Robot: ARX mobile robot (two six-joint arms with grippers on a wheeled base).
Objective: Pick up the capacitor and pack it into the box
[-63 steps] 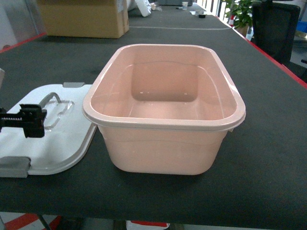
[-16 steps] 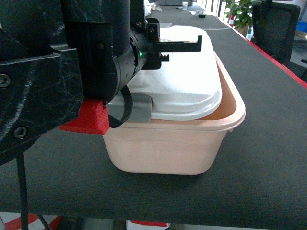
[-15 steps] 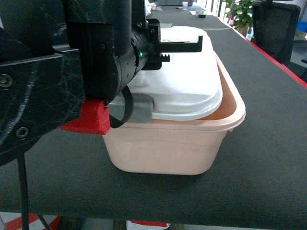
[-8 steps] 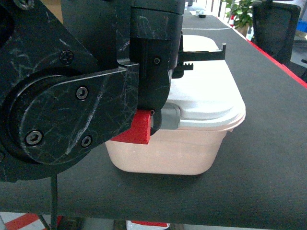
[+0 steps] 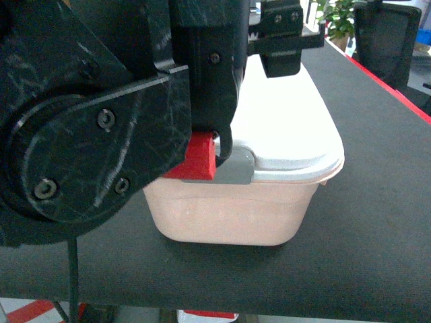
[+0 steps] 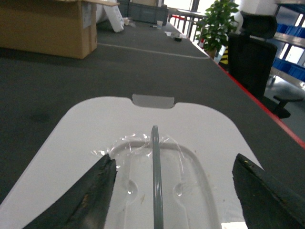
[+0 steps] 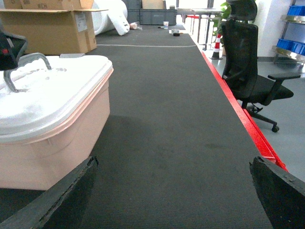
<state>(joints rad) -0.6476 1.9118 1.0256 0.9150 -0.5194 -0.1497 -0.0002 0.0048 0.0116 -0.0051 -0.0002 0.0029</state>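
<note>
In the head view, your nearest object is the left arm (image 5: 101, 121), whose black housing fills the left half of the frame and hides the left part of the box. A red block (image 5: 196, 158) on the arm sits just above the grey clip latch (image 5: 236, 168) at the near edge of the lid.

Behind the arm, locate the box (image 5: 236, 208): a pale pink tub resting on the dark table (image 5: 377, 202), slightly right of centre. The white lid (image 5: 283, 114) lies on the box rim and covers the opening.

Check the left gripper (image 6: 174, 198) in the left wrist view. Its two dark fingers (image 6: 97, 198) stand wide apart, one on each side of the grey handle (image 6: 155, 176), which stands upright in the lid's recess. Neither finger touches the handle. A second grey latch (image 6: 153, 100) shows at the far edge of the lid.

Check the right gripper (image 7: 174, 198) in the right wrist view. Its fingers (image 7: 59, 200) are spread wide and hold nothing; it hangs low over bare table to the right of the box.

No capacitor can be seen in any view; the lid hides the inside of the box.

Farther back you will find a brown cardboard carton (image 6: 47, 26), a black office chair (image 7: 248, 62), a potted plant (image 6: 217, 24) and blue bins (image 7: 290, 45).
</note>
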